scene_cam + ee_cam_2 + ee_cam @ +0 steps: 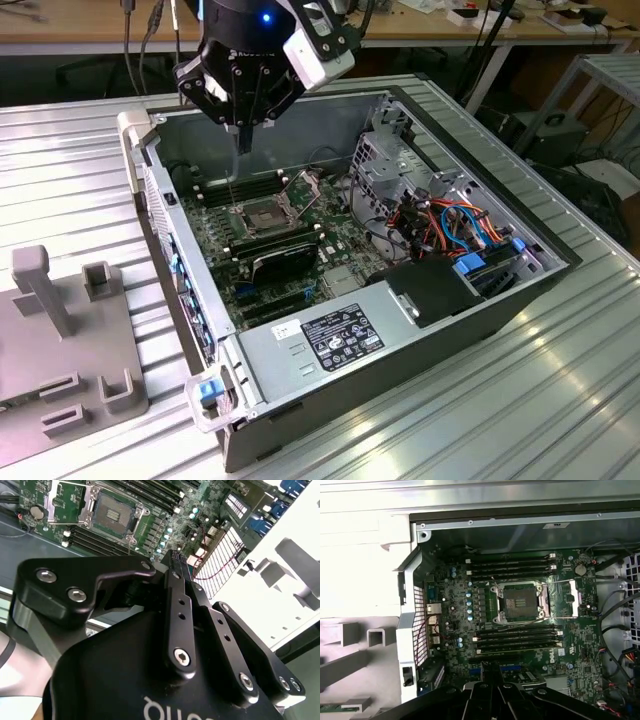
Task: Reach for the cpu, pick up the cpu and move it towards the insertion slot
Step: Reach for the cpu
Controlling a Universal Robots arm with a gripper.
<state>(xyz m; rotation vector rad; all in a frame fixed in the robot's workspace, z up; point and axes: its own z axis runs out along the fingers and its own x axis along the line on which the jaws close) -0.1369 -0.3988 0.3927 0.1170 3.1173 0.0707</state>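
Hovering over the open grey metal computer case on the ribbed metal worktop, the black pincer points straight down at the green motherboard. Its fingers sit together, closed; whether they pinch the cpu cannot be told. In the exterior view the small, square, silver-framed insertion slot lies at about six o'clock from the pincer's tips, near but apart. Its dark centre is bare, and its hinged metal retention plate stands swung up on the slot's one o'clock side. Long black memory slots flank it on two sides. The step in hand looks to be the travel towards the slot. Doing it well likely means keeping the pincer upright, moving level above the board, and staying clear of the raised plate and the slot's delicate centre.
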